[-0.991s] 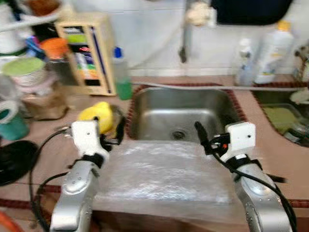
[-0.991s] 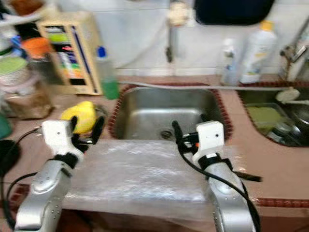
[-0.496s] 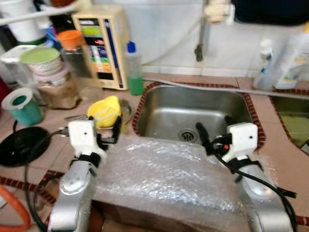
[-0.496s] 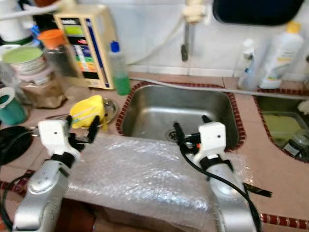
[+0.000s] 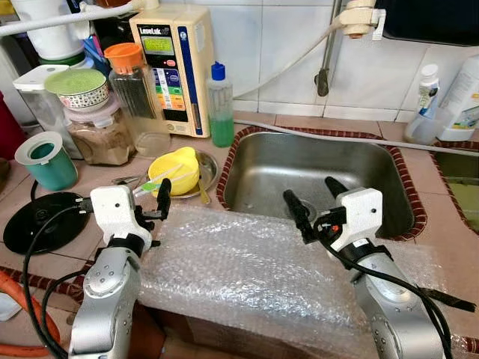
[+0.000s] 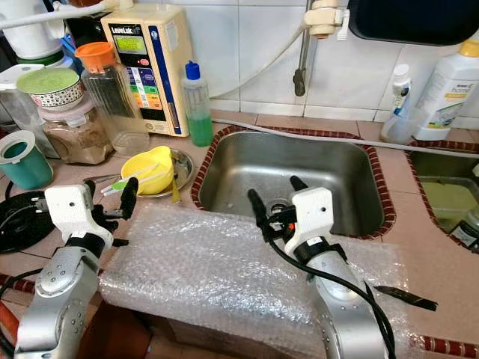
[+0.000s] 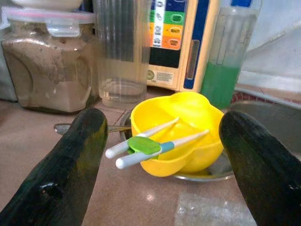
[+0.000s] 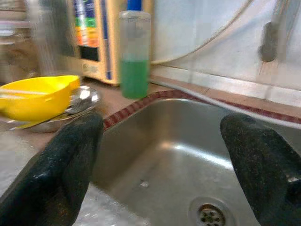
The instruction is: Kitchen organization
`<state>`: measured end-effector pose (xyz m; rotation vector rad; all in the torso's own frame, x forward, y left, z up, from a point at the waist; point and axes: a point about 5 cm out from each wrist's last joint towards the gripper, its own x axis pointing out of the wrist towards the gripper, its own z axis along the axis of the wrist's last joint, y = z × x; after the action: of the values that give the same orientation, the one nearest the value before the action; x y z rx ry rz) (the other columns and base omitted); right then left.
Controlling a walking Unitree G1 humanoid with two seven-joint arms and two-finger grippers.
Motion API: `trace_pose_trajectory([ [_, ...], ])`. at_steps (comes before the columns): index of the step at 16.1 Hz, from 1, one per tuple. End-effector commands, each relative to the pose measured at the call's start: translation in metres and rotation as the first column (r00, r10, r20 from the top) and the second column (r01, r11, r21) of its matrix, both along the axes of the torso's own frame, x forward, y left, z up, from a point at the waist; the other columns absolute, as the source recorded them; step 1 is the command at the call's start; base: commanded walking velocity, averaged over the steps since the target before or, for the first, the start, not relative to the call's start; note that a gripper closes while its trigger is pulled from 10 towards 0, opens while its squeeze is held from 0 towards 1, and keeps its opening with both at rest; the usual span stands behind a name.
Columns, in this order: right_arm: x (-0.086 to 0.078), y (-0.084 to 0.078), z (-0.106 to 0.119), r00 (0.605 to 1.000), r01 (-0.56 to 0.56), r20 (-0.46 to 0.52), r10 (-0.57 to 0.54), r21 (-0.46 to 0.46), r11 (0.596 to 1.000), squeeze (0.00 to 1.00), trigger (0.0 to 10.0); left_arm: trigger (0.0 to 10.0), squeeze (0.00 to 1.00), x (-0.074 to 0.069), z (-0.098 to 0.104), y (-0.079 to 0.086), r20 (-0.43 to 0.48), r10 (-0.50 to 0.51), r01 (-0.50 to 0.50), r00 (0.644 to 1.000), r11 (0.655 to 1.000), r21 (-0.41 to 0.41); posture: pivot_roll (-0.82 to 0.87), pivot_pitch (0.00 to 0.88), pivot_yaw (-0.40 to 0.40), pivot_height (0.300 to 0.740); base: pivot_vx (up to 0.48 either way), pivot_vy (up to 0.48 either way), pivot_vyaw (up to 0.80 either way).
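A yellow bowl (image 5: 178, 168) holds white, green and blue training chopsticks (image 7: 146, 145) and sits on a small metal plate (image 5: 207, 168) left of the steel sink (image 5: 374, 168). A sheet of bubble wrap (image 5: 247, 269) covers the counter's front edge. My left gripper (image 6: 112, 198) hovers open over the wrap's left end, just short of the bowl, with nothing between its fingers (image 7: 75, 155). Over the wrap at the sink's front rim, my right gripper (image 5: 314, 200) is also open and holds nothing, facing the sink basin (image 8: 178, 160).
Behind the bowl stand a green soap bottle (image 5: 219, 105), a cream wall appliance (image 5: 172, 67), an orange-lidded pitcher (image 5: 135, 97) and a jar of brown powder (image 5: 101, 134). A teal cup (image 5: 46, 158) and black round base (image 5: 41, 222) sit left. White bottles (image 5: 430, 105) stand far right.
The whole picture has shifted and sharpened, so the camera moved. Both grippers remain open over the bubble wrap in much the same pose.
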<state>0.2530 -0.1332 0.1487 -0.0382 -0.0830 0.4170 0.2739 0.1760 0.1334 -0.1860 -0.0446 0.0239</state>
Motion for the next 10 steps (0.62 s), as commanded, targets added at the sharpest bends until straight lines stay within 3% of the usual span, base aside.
trace_pose_trajectory([
  [1,-0.006,0.012,0.006,0.996,-0.086,0.011,0.086,0.011,0.996,0.0,10.0,10.0,0.0,0.003,0.0,0.003,-0.003,0.014,-0.014,1.0,0.999,-0.042,0.04,0.0,0.062,0.74,0.0,0.0,0.0],
  [2,-0.01,0.018,0.005,0.989,-0.15,-0.002,0.15,0.01,0.989,0.0,10.0,10.0,0.0,0.006,0.001,0.002,0.004,0.023,-0.022,1.0,0.997,-0.079,0.04,0.0,0.062,0.74,0.0,0.0,0.0],
  [3,-0.013,0.021,0.003,0.982,-0.189,-0.019,0.189,0.01,0.982,0.0,10.0,10.0,0.2,0.009,0.003,0.002,0.01,0.034,-0.033,0.999,0.995,-0.093,0.04,0.0,0.06,0.74,0.0,0.0,0.0],
  [4,-0.014,0.022,0.002,0.979,-0.204,-0.026,0.204,0.01,0.979,0.0,10.0,10.0,0.2,0.01,0.003,0.002,0.01,0.039,-0.038,0.999,0.994,-0.098,0.04,0.0,0.06,0.74,0.0,0.0,0.0],
  [5,-0.017,0.026,0.0,0.969,-0.245,-0.043,0.245,0.012,0.969,0.0,10.0,10.0,0.73,0.013,0.002,0.003,0.002,0.06,-0.06,0.998,0.99,-0.13,0.03,0.0,0.061,0.74,0.0,0.0,0.0],
  [6,-0.018,0.027,0.0,0.965,-0.257,-0.047,0.257,0.011,0.966,0.0,10.0,10.0,0.77,0.014,0.002,0.004,0.001,0.068,-0.067,0.998,0.986,-0.152,0.03,0.0,0.062,0.74,0.0,0.0,0.0],
  [7,-0.019,0.028,0.0,0.963,-0.266,-0.049,0.267,0.012,0.964,0.0,10.0,10.0,1.0,0.016,0.002,0.005,-0.002,0.089,-0.088,0.996,0.981,-0.172,0.03,0.0,0.063,0.74,0.0,0.0,0.0],
  [10,-0.021,0.027,0.0,0.954,-0.292,-0.063,0.293,0.02,0.956,0.0,10.0,10.0,1.0,0.02,0.006,0.009,0.003,0.11,-0.108,0.994,0.983,-0.15,0.03,0.0,0.069,0.74,0.0,0.0,0.0],
])
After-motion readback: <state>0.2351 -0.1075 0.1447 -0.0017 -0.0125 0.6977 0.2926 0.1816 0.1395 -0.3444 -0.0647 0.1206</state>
